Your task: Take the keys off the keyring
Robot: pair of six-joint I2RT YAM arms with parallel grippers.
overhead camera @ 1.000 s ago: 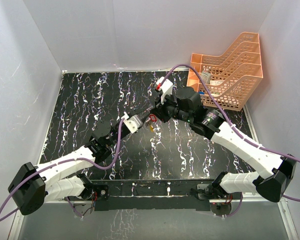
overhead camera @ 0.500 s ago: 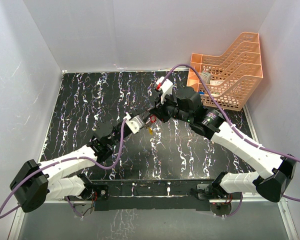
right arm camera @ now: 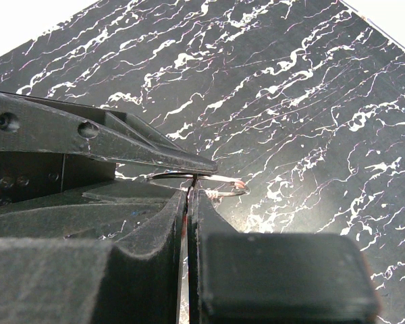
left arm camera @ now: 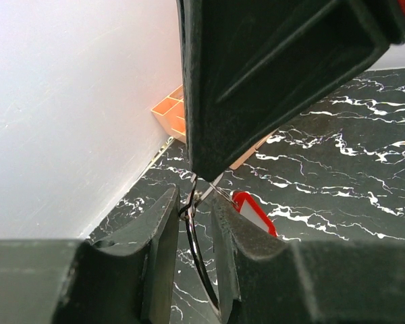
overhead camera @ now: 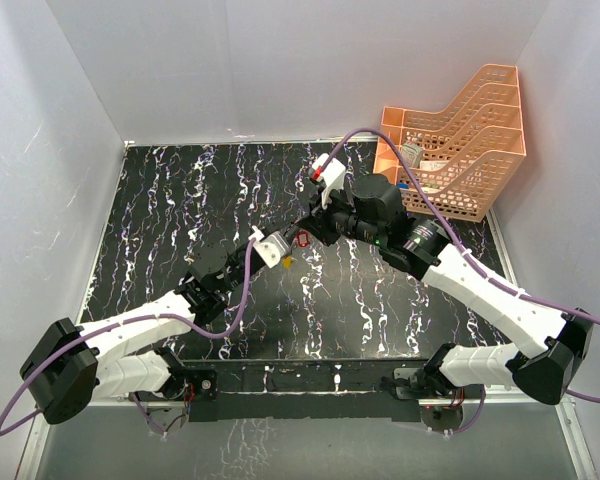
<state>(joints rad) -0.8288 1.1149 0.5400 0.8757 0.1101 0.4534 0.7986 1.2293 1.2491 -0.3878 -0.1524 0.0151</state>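
Above the middle of the black marbled table, both grippers meet at the keyring (overhead camera: 297,241). My right gripper (overhead camera: 306,231) is shut on the top of the thin silver ring (left arm camera: 197,251), which juts past its fingertips (right arm camera: 223,179). My left gripper (left arm camera: 192,202) straddles the ring edgewise, jaws a narrow gap apart, the wire near one pad. The red key (left arm camera: 254,210) hangs from the ring just behind the left fingers. A small cream-yellow key (overhead camera: 287,262) dangles below the grippers. In the left wrist view the right gripper's black fingers (left arm camera: 256,67) fill the top.
An orange mesh tray (overhead camera: 460,140) with small items stands at the back right corner and peeks into the left wrist view (left arm camera: 172,111). Grey walls enclose the table on three sides. Purple cables loop over both arms.
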